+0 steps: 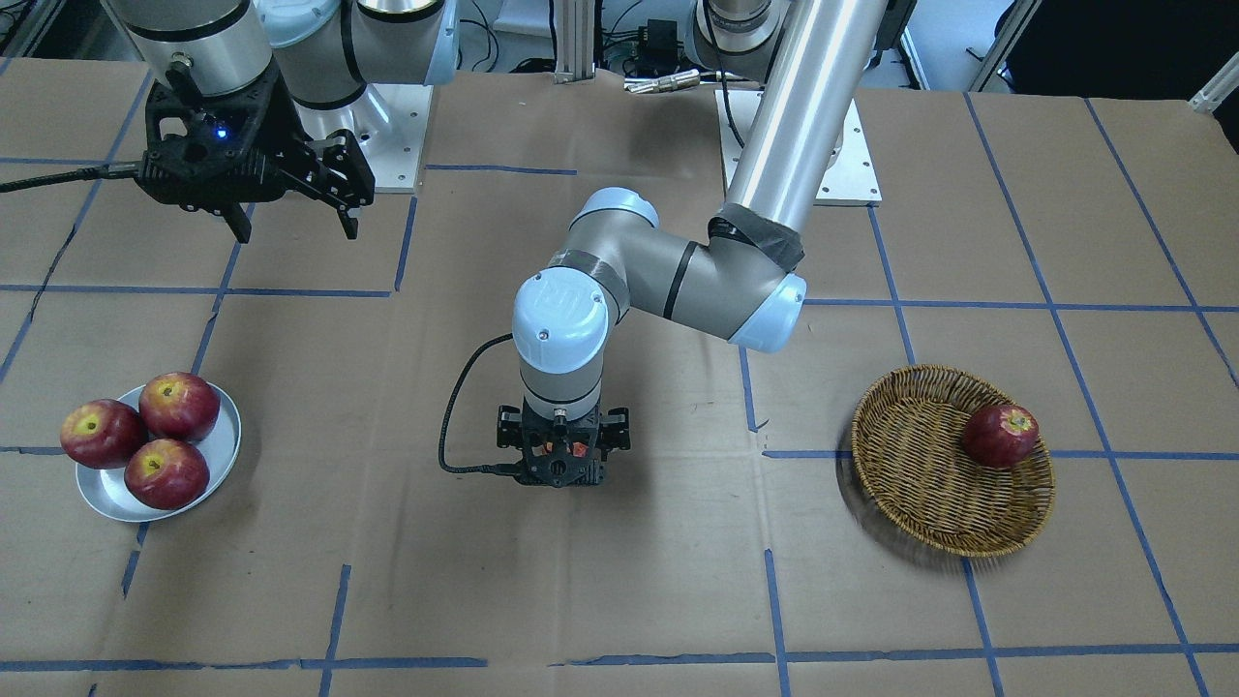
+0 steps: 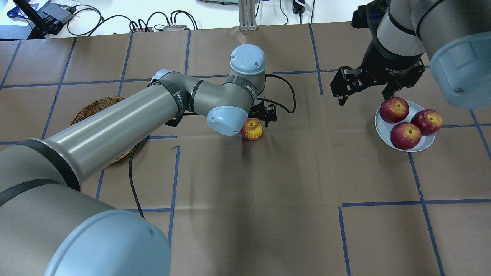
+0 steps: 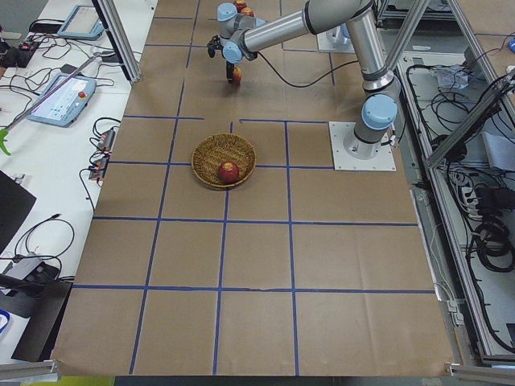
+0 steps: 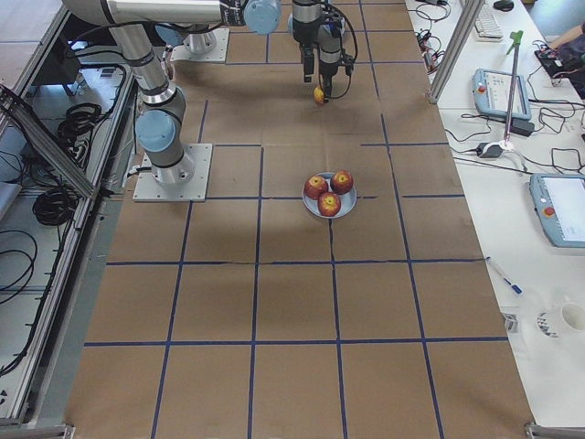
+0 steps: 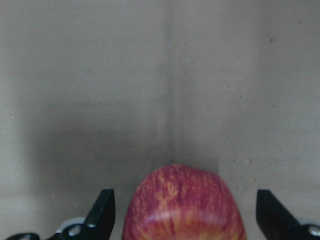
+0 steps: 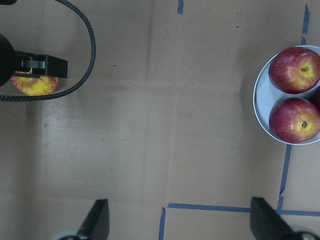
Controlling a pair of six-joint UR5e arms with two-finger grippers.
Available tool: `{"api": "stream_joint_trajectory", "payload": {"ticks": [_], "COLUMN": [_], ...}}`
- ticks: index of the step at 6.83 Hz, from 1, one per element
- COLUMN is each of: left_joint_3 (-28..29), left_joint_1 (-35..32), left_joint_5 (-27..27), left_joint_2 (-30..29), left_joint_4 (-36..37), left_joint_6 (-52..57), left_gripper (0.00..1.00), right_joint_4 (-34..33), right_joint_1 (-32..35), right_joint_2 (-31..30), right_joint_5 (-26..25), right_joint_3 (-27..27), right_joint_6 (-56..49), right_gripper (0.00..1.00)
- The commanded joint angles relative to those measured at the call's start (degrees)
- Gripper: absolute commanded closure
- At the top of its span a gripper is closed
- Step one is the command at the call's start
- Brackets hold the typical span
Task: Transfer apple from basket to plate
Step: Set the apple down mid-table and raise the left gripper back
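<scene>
The pale, streaky red-and-yellow apple (image 2: 252,129) is at the middle of the table, between the fingers of my left gripper (image 1: 561,463). In the left wrist view the apple (image 5: 184,205) fills the gap, with both fingers (image 5: 104,207) spread wide and a small space on each side, so the gripper is open. The wicker basket (image 1: 910,465) stands apart on my left. The metal plate (image 1: 221,453) is on my right. My right gripper (image 1: 296,234) is open and empty, raised behind the plate (image 2: 426,143).
One dark red apple (image 1: 1000,436) lies in the basket. Three deep red apples (image 2: 405,135) sit on the plate. My left forearm (image 2: 115,122) stretches clear of the basket (image 2: 92,109). A black cable (image 1: 455,407) loops beside the left gripper. Blue tape lines cross the brown paper.
</scene>
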Motion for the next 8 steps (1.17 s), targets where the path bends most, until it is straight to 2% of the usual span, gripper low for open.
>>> {"api": "stream_joint_trajectory", "payload": {"ticks": [1,4,6,7,8], "left_joint_3": [2.02,1.86,1.25,-0.85,-2.78], "left_joint_1": [2.61,9.36,14.55,18.75,23.23], "left_joint_5": [0.02,0.28,0.29,0.28,0.11], "left_joint_2": [8.67,23.51,33.96,38.02,38.76], "left_joint_4": [-9.93,-22.95,-30.36,-33.0,-33.72], "left_joint_6": [0.65,7.57,16.77,24.48,26.56], "left_gripper": [0.01,0.0,0.0,0.0,0.0], "right_joint_4": [-0.09,-0.09,-0.26,-0.44,-0.7], "right_joint_1": [-0.03,-0.03,-0.29,-0.55,-0.91], "right_joint_2": [0.07,0.07,0.15,0.15,0.07], "right_joint_5": [0.0,-0.09,-0.35,-0.44,0.34], "right_joint_3": [0.0,0.0,-0.61,-0.88,-1.31], "right_joint_6": [0.0,0.0,-0.09,-0.18,0.61], "right_gripper": [0.0,0.0,0.0,0.0,0.0]}}
